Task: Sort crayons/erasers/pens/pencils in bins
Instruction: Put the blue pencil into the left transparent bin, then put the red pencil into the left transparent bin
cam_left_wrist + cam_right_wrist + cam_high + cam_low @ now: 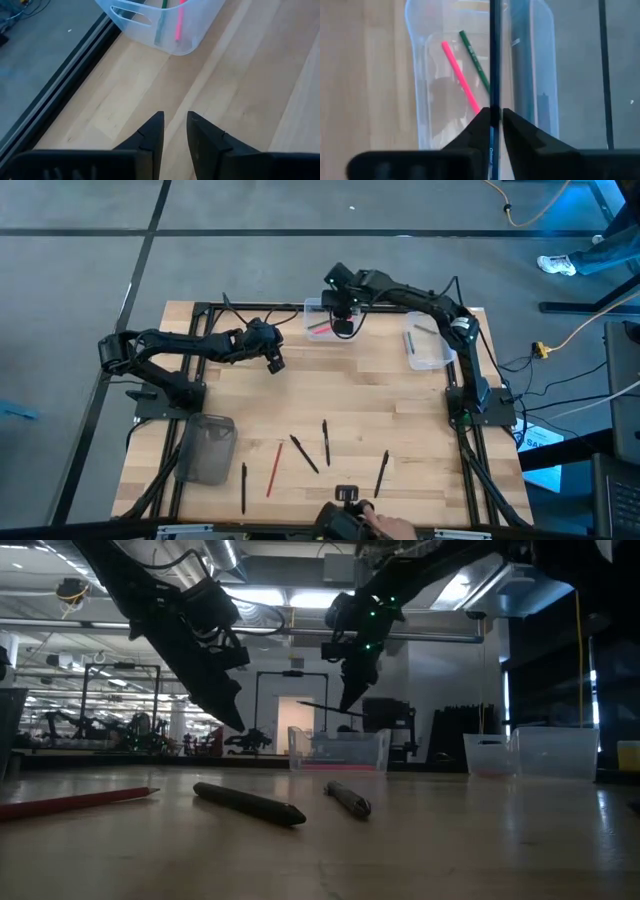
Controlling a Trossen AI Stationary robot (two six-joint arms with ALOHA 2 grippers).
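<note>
Right gripper (pixel 491 116) over the clear bin (pixel 415 75) at desk's far edge, jaws pinching a thin dark pencil (pixel 493 50), its ends cut off. Bin holds pink (pixel 461 77) & green (pixel 474 60) pencils. Left gripper (pixel 175 131) nearby, jaws narrow, holding nothing.

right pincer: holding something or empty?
Holding. The right pincer is shut on a thin dark pencil, above the clear bin with pink and green pencils inside.

Person (pixel 590 255) cut off by high view's edge; hand (pixel 385 523) partly cropped at worktop's near side; held object there unidentifiable.
</note>
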